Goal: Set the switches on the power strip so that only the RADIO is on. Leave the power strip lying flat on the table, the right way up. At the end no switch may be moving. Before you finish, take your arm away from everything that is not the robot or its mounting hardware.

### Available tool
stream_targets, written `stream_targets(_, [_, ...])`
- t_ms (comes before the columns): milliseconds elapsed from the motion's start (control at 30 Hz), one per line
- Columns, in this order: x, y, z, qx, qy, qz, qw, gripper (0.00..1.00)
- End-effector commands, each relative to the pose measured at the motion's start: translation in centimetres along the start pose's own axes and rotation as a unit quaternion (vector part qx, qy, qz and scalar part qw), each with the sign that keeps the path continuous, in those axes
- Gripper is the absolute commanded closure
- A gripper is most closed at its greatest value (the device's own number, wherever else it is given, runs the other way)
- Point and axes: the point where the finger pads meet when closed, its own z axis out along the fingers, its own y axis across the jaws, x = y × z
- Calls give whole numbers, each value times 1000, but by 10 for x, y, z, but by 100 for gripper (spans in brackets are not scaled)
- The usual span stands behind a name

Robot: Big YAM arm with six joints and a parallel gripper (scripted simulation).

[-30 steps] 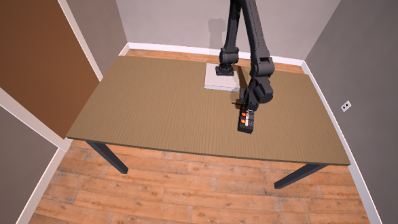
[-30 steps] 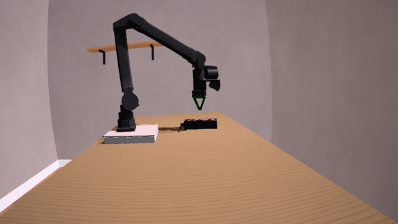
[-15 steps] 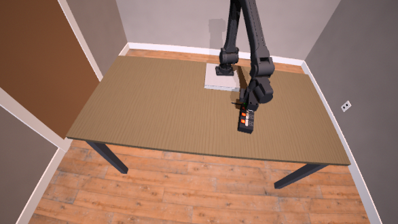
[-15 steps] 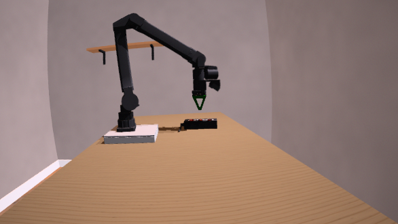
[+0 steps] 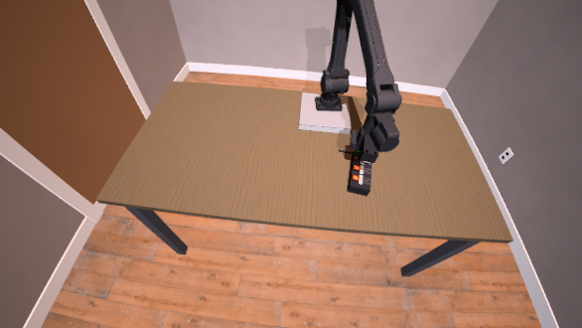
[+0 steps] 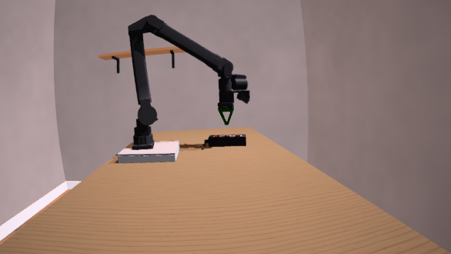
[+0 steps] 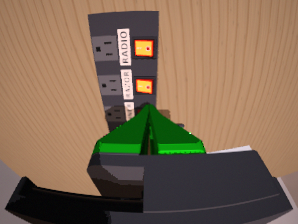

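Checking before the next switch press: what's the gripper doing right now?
Gripper: closed, holding nothing, above the power strip.

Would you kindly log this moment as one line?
pincer shut, empty, above strip | power strip flat | two visible switches lit
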Motion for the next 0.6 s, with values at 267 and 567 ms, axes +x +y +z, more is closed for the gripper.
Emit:
stream_targets(267, [-10, 3, 4, -5, -11, -1, 1000, 100])
stream_targets(567, [-9, 2, 15, -5, -9, 0, 1000, 100])
